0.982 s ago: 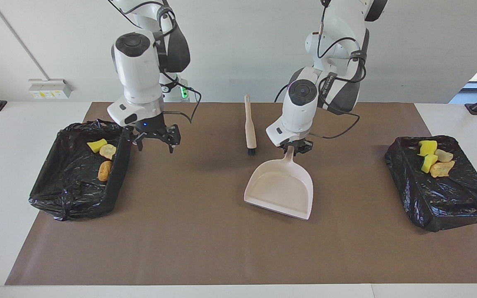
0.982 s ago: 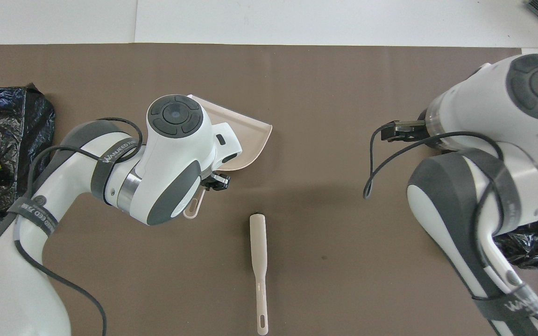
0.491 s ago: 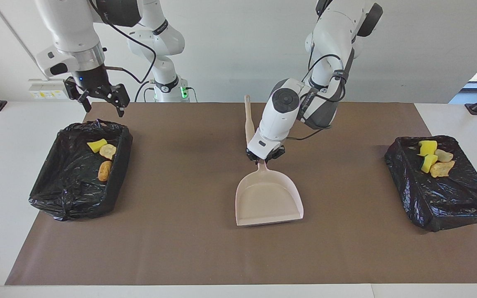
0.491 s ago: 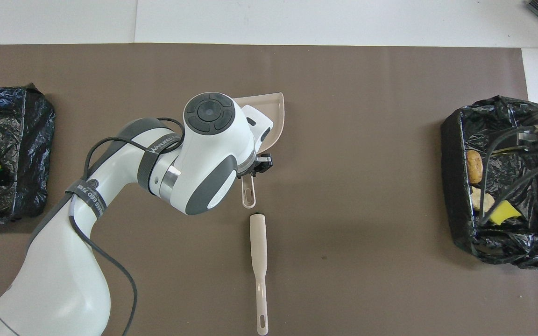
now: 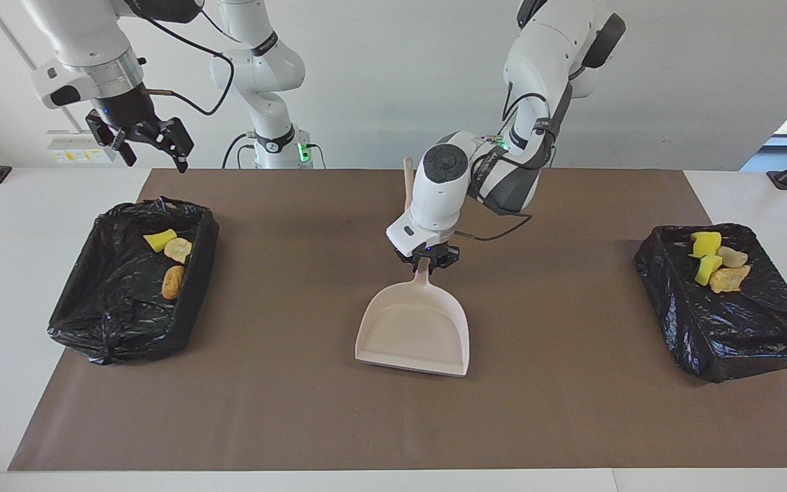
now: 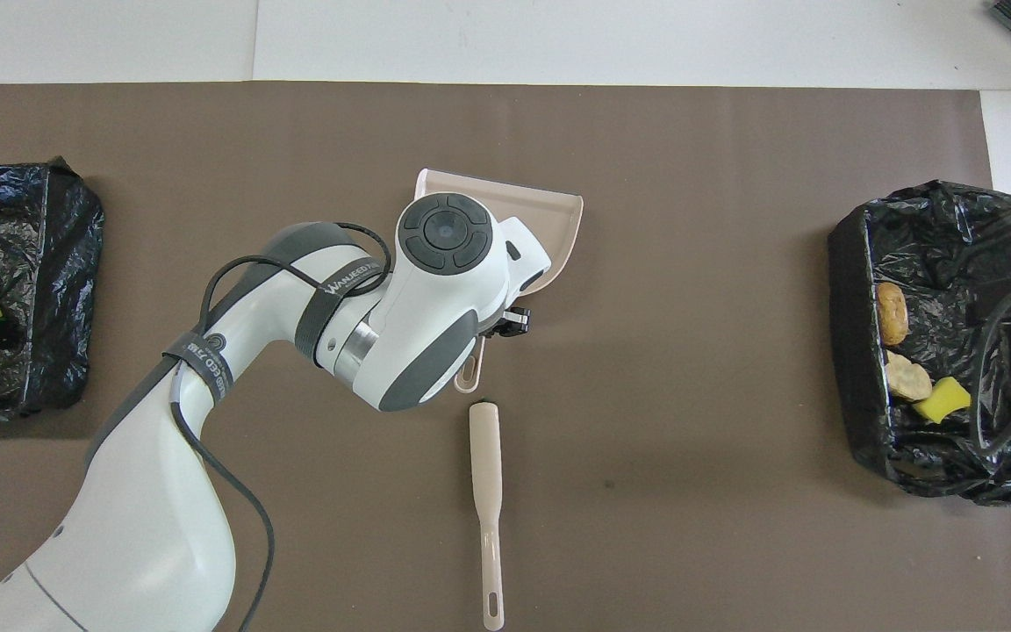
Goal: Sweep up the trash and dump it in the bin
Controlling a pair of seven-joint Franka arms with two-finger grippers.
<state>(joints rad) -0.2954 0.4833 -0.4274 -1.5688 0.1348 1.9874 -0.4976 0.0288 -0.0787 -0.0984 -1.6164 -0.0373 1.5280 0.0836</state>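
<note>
My left gripper [image 5: 424, 263] is shut on the handle of the pale pink dustpan [image 5: 414, 328], in the middle of the brown mat; the pan's mouth faces away from the robots. In the overhead view the left wrist covers most of the dustpan [image 6: 505, 189]. The trash lies in two black-lined bins. One bin [image 5: 127, 301] at the right arm's end holds a yellow chunk [image 5: 159, 240] and two tan pieces [image 5: 173, 281]. The other bin [image 5: 742, 321] holds yellow chunks [image 5: 706, 243] and tan pieces [image 5: 729, 279]. My right gripper [image 5: 151, 154] hangs open and empty, high up by the first bin's corner.
The beige brush [image 6: 486, 491] with black bristles lies on the mat, nearer to the robots than the dustpan, handle toward them. In the facing view the left arm hides most of the brush [image 5: 407, 181]. White table borders the brown mat [image 5: 298, 410] on three sides.
The left gripper has carried the dustpan toward the right arm's end of the table and turned it. The right arm has risen from beside its bin to high above the bin's corner.
</note>
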